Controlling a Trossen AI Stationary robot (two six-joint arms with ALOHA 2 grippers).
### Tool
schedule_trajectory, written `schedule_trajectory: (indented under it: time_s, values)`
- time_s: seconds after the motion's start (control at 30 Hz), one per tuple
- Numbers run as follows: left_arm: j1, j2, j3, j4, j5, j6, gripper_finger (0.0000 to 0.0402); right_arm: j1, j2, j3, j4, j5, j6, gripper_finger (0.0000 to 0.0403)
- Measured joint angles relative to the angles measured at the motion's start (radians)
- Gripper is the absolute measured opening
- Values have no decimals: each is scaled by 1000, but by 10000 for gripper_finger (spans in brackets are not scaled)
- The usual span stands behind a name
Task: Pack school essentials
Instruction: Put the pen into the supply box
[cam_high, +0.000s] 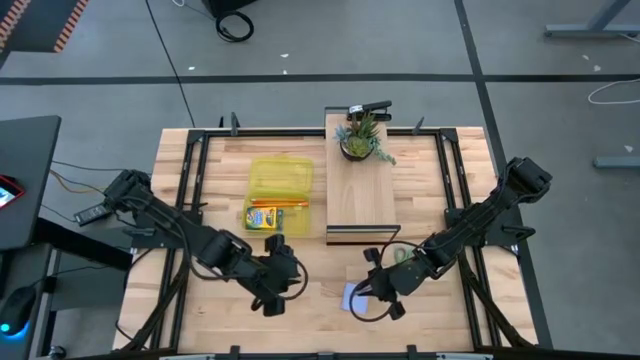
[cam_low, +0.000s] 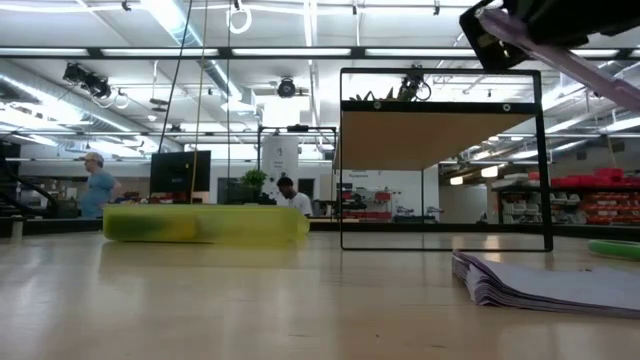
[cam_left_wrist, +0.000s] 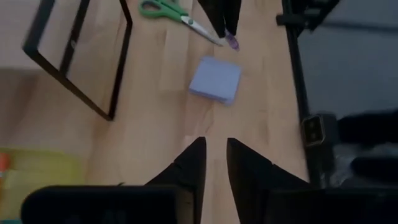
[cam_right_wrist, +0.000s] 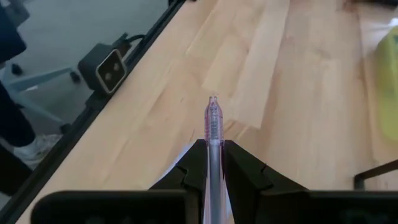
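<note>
In the high view my right gripper (cam_high: 375, 290) hovers at the table's near middle, just above the light blue sticky-note pad (cam_high: 350, 297), and is shut on a translucent purple pen (cam_right_wrist: 212, 124). My left gripper (cam_high: 275, 290) is a little to the pad's left, open by a narrow gap and empty (cam_left_wrist: 214, 163). The pad (cam_left_wrist: 216, 79) lies flat on the wood. Green-handled scissors (cam_left_wrist: 168, 11) lie flat beyond it. The crayon box (cam_high: 265, 217) and an orange pencil (cam_high: 283, 203) lie at the yellow case's (cam_high: 281, 178) near edge. My right gripper pinches the purple pen's barrel (cam_right_wrist: 214, 149) between its two fingers. The pen lies along the fingers, and its tip end (cam_right_wrist: 212, 102) sticks out ahead of them. It is lifted clear of the table and slants slightly up toward its tip end.
A wooden shelf on a black wire frame (cam_high: 362, 195) stands at the far middle with a potted plant (cam_high: 362, 138) on it. The low view shows the yellow case (cam_low: 205, 222) and the frame (cam_low: 445, 160). Bare wood lies between the two grippers.
</note>
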Motion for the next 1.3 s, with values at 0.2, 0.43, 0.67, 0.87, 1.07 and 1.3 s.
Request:
schedule_trajectory:
  time_s: [0.2,0.43,0.67,0.87,1.07,1.3]
  values:
    - [0,5,-91,177,4,-189,93,0,0,11,-1,46,0,51]
    - [2,12,-216,427,-7,-285,130,0,3,20,2,49,3,51]
    - [1,108,-242,504,-45,-191,167,-2,14,65,2,97,-3,51]
    - [1,239,-243,705,-80,-66,178,-14,14,114,4,118,19,51]
    - [1,285,-241,862,-156,9,173,-13,14,185,-1,159,41,51]
    - [25,285,-242,999,-211,86,172,-35,14,280,-9,203,7,51]
